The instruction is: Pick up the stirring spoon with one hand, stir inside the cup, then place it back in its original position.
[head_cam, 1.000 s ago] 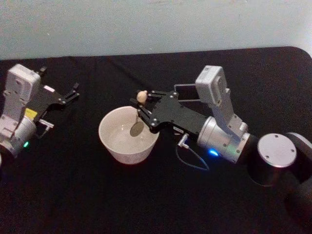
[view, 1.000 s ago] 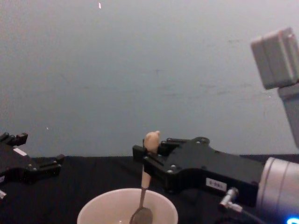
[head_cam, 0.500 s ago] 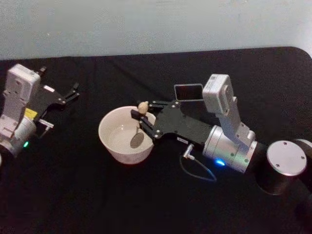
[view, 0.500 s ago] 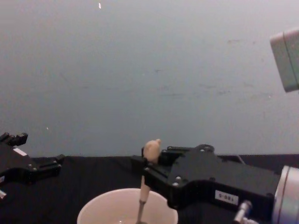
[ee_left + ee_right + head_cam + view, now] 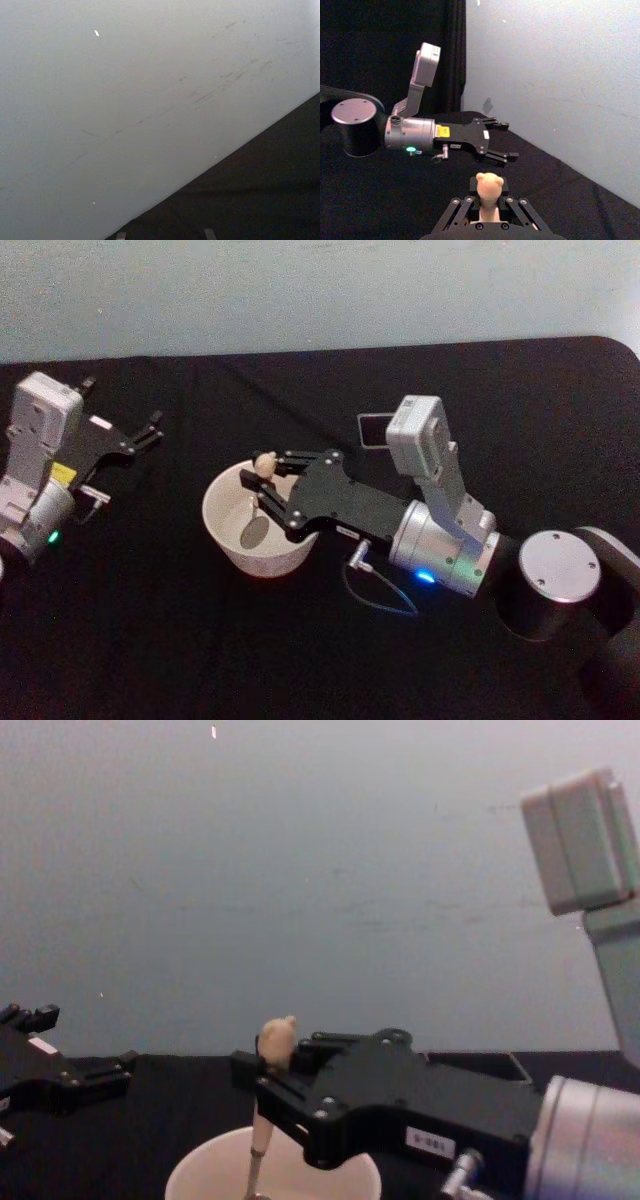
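Note:
The cream-white cup (image 5: 228, 545) stands at the table's middle. My right gripper (image 5: 262, 485) reaches over it from the right, shut on the beige handle of the stirring spoon (image 5: 265, 465). The spoon hangs upright, its dark bowl down inside the cup (image 5: 200, 1172). In the chest view the spoon (image 5: 277, 1038) sticks up from the right gripper (image 5: 262, 1082), its small animal head above the fingers. The right wrist view looks down on that spoon (image 5: 488, 187) in the right gripper (image 5: 489, 212). The dark grey square holder (image 5: 375, 430) sits behind the right arm. My left gripper (image 5: 150, 430) rests open at the far left.
A black cloth covers the table (image 5: 200, 640), which ends at a pale wall (image 5: 300, 290) behind. The right arm's wrist, with a looping cable (image 5: 385, 595), lies low to the right of the cup. The left arm (image 5: 420, 132) lies parked in the right wrist view.
My right gripper has carried the spoon leftward across the cup. The spoon bowl now sits toward the cup's left side. The left arm has not moved.

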Robot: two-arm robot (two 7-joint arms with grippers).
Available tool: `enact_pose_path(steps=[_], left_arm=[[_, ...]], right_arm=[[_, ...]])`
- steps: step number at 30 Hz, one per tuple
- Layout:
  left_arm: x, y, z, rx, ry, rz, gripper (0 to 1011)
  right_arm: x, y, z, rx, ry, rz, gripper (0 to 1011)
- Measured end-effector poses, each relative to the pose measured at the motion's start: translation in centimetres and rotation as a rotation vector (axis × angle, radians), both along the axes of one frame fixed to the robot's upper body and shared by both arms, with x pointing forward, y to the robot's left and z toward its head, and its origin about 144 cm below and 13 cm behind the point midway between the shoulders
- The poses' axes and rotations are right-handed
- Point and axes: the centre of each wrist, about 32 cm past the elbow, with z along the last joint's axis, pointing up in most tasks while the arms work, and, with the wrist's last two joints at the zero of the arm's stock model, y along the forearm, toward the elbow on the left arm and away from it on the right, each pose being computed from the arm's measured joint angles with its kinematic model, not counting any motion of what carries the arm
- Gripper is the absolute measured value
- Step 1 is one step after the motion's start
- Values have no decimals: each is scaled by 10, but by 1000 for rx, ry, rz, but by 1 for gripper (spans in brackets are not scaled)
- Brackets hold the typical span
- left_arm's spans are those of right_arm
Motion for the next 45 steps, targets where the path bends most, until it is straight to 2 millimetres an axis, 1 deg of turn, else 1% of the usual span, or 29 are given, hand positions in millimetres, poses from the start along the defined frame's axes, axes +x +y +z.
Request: enact_pose_path(steps=[4, 12, 20, 27, 36, 45], left_arm=[[0, 0, 0, 0, 0, 0, 1001], [0, 0, 0, 0, 0, 0, 1001], [0, 0, 0, 0, 0, 0, 1001], [0, 0, 0, 0, 0, 0, 1001], [0, 0, 0, 0, 0, 0, 1001], [0, 0, 0, 0, 0, 0, 1001]], right_arm=[[6, 7, -1, 7, -18, -18, 197], [18, 14, -3, 4, -47, -54, 197], [24, 11, -5, -11, -55, -85, 197], [22, 1, -6, -26, -45, -96, 197], [14, -14, -1, -26, -29, -94, 197], [3, -21, 0, -32, -13, -64, 197]])
